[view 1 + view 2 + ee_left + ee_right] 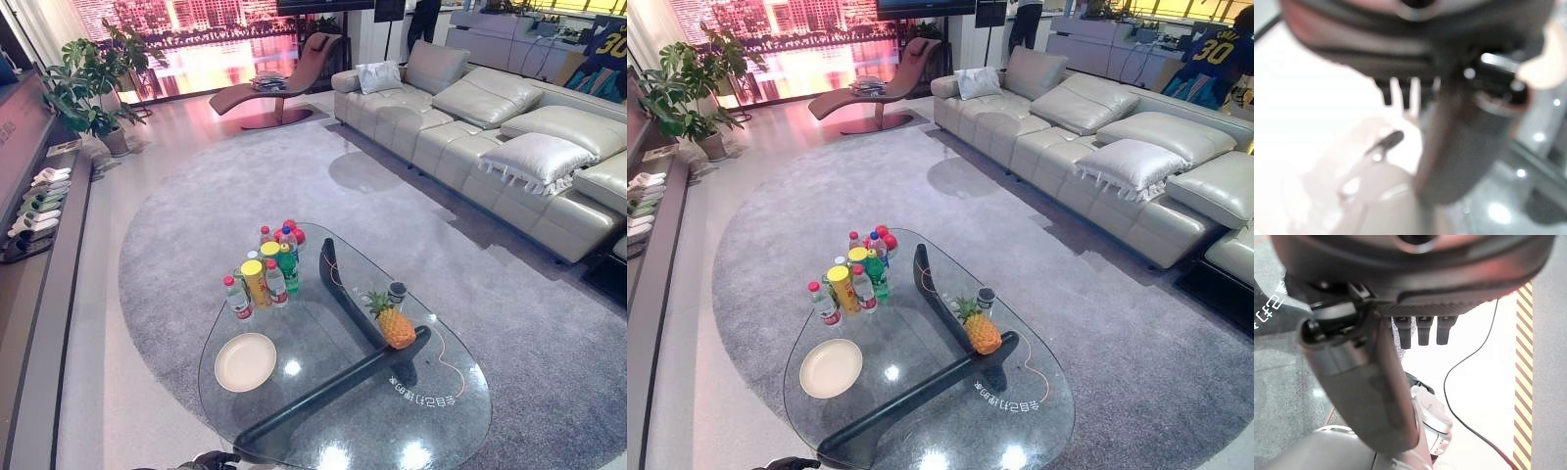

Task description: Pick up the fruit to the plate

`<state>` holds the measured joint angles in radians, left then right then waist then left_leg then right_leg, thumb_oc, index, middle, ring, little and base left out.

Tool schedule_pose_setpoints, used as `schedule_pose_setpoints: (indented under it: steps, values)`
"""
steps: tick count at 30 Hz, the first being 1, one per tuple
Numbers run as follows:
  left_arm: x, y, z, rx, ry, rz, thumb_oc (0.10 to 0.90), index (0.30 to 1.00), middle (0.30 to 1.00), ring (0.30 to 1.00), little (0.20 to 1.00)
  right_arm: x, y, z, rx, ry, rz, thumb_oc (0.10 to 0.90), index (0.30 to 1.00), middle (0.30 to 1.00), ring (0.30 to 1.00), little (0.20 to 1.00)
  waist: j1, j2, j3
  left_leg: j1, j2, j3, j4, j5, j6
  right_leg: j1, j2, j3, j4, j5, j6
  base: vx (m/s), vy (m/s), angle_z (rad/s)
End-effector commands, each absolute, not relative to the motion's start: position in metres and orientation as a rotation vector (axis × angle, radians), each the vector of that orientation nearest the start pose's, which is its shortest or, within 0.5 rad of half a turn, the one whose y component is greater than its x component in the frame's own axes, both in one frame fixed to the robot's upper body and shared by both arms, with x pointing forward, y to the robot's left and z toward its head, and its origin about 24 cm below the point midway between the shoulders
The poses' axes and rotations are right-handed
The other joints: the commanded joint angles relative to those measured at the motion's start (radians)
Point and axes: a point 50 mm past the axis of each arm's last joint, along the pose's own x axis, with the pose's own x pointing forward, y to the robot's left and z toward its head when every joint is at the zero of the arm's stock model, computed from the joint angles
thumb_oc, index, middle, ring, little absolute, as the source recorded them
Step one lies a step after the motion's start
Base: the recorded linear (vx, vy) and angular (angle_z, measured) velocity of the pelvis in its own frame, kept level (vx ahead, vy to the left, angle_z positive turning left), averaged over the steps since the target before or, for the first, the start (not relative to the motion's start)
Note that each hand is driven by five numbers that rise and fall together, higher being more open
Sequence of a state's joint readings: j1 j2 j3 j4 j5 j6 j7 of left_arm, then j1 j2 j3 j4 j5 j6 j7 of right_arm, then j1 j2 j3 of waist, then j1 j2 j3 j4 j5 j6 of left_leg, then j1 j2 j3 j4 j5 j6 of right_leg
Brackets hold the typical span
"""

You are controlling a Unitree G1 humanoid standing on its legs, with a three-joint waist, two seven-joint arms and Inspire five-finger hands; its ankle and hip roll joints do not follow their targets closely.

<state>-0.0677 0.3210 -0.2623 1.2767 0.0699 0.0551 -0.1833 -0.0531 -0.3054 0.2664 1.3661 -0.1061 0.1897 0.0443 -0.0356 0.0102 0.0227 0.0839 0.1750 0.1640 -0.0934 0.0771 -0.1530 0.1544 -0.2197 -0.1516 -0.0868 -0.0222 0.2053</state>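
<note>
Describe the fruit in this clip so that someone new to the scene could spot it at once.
Start at the glass coffee table on the grey rug in front of the sofa. The pineapple lies on its side beside the table's dark base, right of the cream plate and apart from the cluster of bottles. Its yellow-orange body and green leafy crown mark it out from the red round fruits behind the bottles.

The glass coffee table and sofa are seen from above by both head views, slightly offset. Each robot hand is viewed closely from its wrist.
</note>
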Motion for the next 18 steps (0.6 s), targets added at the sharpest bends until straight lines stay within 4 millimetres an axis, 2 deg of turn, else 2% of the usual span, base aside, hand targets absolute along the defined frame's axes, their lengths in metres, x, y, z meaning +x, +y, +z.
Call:
schedule_pose_setpoints:
  steps: [1, 6, 8, 11, 18]
  values:
    - [0.107, 0.248, -0.155, 0.367, 1.334, -0.19, 0.8, 0.9, 0.9, 0.9, 0.9, 0.079, -0.279, -0.152, -0.524, 1.537, -0.023, 0.8, 0.9, 0.9, 0.9, 0.9, 0.016, 0.011, 0.056, 0.018, 0.101, 0.006, 0.006, -0.01, -0.055, -0.06, -0.069, -0.058, 0.0, 0.112, 0.04, 0.0, 0.0, 0.0]
    - [0.106, 0.25, -0.155, 0.345, 1.331, -0.151, 0.8, 0.9, 0.9, 0.9, 0.9, 0.078, -0.286, -0.15, -0.569, 1.559, -0.032, 0.8, 0.9, 0.9, 0.9, 0.9, 0.016, 0.025, 0.104, -0.045, 0.098, -0.006, 0.006, 0.011, -0.049, -0.123, -0.066, -0.047, 0.0, 0.125, 0.028, -0.04, 0.006, -0.01]
    - [0.111, 0.249, -0.154, 0.334, 1.313, -0.137, 0.8, 0.9, 0.9, 0.9, 0.9, 0.079, -0.288, -0.149, -0.582, 1.56, -0.039, 0.8, 0.9, 0.9, 0.9, 0.9, 0.016, 0.032, 0.13, -0.085, 0.092, -0.017, 0.006, 0.021, -0.046, -0.161, -0.066, -0.04, 0.0, 0.134, 0.025, -0.16, 0.026, -0.01]
    - [0.14, 0.246, -0.145, 0.299, 1.226, -0.093, 0.8, 0.9, 0.9, 0.9, 0.9, 0.101, -0.292, -0.142, -0.589, 1.506, -0.072, 0.8, 0.9, 0.9, 0.9, 0.9, 0.011, 0.044, 0.208, -0.168, 0.071, -0.04, 0.006, 0.036, -0.036, -0.246, -0.058, -0.018, 0.0, 0.156, 0.013, -0.24, 0.025, -0.05]
    - [0.176, 0.247, -0.13, 0.227, 1.082, -0.054, 0.8, 0.9, 0.9, 0.9, 0.9, 0.136, -0.299, -0.129, -0.583, 1.382, -0.137, 0.8, 0.9, 0.9, 0.9, 0.9, 0.012, 0.04, 0.311, -0.273, 0.035, -0.062, 0.006, 0.053, -0.02, -0.348, -0.048, 0.002, 0.0, 0.185, 0.008, -0.12, 0.026, 0.01]
